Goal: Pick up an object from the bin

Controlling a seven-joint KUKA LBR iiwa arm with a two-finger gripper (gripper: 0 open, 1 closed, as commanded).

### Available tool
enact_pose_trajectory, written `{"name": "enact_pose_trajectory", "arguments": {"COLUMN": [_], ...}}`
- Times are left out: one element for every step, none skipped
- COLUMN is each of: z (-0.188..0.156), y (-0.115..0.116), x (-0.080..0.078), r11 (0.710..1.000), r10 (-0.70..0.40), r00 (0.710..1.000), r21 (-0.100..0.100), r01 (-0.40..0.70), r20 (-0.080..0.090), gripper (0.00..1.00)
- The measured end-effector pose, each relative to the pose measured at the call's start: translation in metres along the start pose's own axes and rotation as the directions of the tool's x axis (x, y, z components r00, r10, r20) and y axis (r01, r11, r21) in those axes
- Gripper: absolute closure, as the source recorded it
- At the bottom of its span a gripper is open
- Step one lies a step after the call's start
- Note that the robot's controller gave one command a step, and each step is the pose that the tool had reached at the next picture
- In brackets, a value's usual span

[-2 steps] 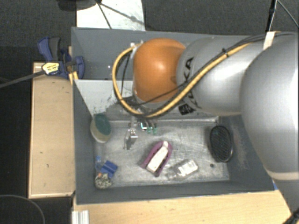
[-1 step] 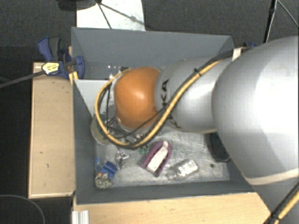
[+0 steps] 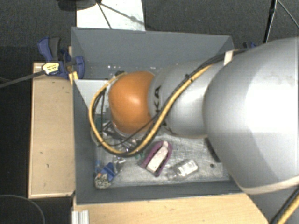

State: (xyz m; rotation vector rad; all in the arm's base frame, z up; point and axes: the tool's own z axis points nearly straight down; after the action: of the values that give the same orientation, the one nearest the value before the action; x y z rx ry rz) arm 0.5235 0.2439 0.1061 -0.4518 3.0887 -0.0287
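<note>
— Purple and white are met first, at the near wall of the bin (image 3: pixel 140 192). What is lying there?
— Three loose things are seen on the floor. At 7 o'clock, a small blue crumpled thing (image 3: pixel 105 173) is lodged in the corner. At 6 o'clock, a purple-and-white packet (image 3: pixel 156 157) is laid at a tilt. At 5 o'clock, a small clear-and-white piece (image 3: pixel 186 168) is set just beside it.
— How much of the pick is done?
— Nothing is seen lifted. All three are judged to be resting on the floor, so the grasp and the lift are left to be done.
— And farther in?
— The gripper (image 3: pixel 116 141) is placed low in the bin, toward 9 o'clock, under the orange cover (image 3: pixel 131 101). Whether it is parted or closed cannot be told.
— Which thing is nearest it?
— The blue thing is found near, at its 6 o'clock, and the packet near too, at its 4 o'clock. Which is meant cannot be told.
</note>
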Motion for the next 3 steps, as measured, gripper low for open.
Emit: {"name": "enact_pose_trajectory", "arguments": {"z": [-0.009,0.011,0.032], "y": [0.011,0.007,0.003], "x": [0.009,0.014,0.020], "r11": [0.958,0.903,0.729], "r10": [0.285,0.429,0.685], "r00": [0.959,0.903,0.729], "r21": [-0.014,-0.018,-0.010], "r01": [-0.285,-0.429,-0.685], "r20": [-0.009,-0.004,-0.013], "gripper": [0.00,0.00,0.00]}}
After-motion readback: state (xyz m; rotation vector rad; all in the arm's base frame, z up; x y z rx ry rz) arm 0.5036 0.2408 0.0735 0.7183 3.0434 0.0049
